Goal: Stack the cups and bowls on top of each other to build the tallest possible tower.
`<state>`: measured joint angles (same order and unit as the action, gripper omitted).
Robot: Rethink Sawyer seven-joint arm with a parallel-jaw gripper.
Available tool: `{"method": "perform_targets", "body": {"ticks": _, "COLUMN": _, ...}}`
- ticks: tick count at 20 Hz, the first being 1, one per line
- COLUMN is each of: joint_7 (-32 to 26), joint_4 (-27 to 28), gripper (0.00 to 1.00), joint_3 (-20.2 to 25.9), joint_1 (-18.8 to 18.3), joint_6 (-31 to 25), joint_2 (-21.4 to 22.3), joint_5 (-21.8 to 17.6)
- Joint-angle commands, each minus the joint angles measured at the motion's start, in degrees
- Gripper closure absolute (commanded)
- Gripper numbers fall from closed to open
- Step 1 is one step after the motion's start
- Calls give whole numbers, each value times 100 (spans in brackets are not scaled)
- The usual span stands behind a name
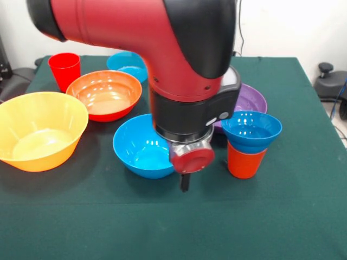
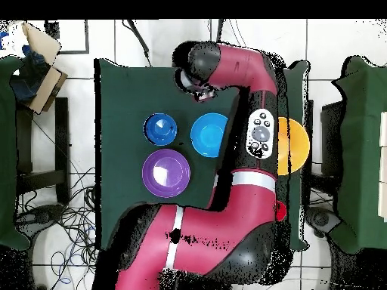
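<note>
My gripper hangs low over the green cloth, just in front of the medium blue bowl; nothing shows in it. The small blue bowl sits upright on the upright orange cup to the right. The wide purple bowl lies behind that, partly hidden by the arm. The large yellow-orange bowl, the orange-red bowl, the red cup and the teal bowl stand on the left. Overhead, the small blue bowl, medium blue bowl and purple bowl show. The purple cup and small orange bowl are out of view.
The red arm fills the middle of the front view and hides the table behind it. In the overhead view the arm covers the gripper, the yellow-orange bowl in part, and that side of the green table.
</note>
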<state>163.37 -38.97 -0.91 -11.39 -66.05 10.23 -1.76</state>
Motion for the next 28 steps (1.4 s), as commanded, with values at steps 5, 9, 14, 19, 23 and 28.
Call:
{"method": "perform_targets", "body": {"ticks": 5, "joint_7": -792, "joint_4": -756, "gripper": 0, "joint_3": 118, "joint_1": 171, "joint_6": -332, "joint_2": 59, "joint_5": -292}}
{"method": "perform_targets", "body": {"ticks": 9, "joint_7": -864, "joint_4": -370, "gripper": 0, "joint_3": -100, "joint_1": 294, "joint_6": -823, "joint_2": -74, "joint_5": -504}}
{"method": "perform_targets", "body": {"ticks": 14, "joint_7": -812, "joint_4": -95, "gripper": 0, "joint_3": -370, "joint_1": 473, "joint_6": -929, "joint_2": -252, "joint_5": -729}}
{"method": "perform_targets", "body": {"ticks": 19, "joint_7": -664, "joint_4": 85, "gripper": 0, "joint_3": -546, "joint_1": 577, "joint_6": -870, "joint_2": -452, "joint_5": -882}}
{"method": "perform_targets", "body": {"ticks": 23, "joint_7": -618, "joint_4": 106, "gripper": 0, "joint_3": -564, "joint_1": 592, "joint_6": -911, "joint_2": -493, "joint_5": -832}}
{"method": "perform_targets", "body": {"ticks": 28, "joint_7": -553, "joint_4": -157, "gripper": 0, "joint_3": -382, "joint_1": 508, "joint_6": -391, "joint_2": -494, "joint_5": -641}}
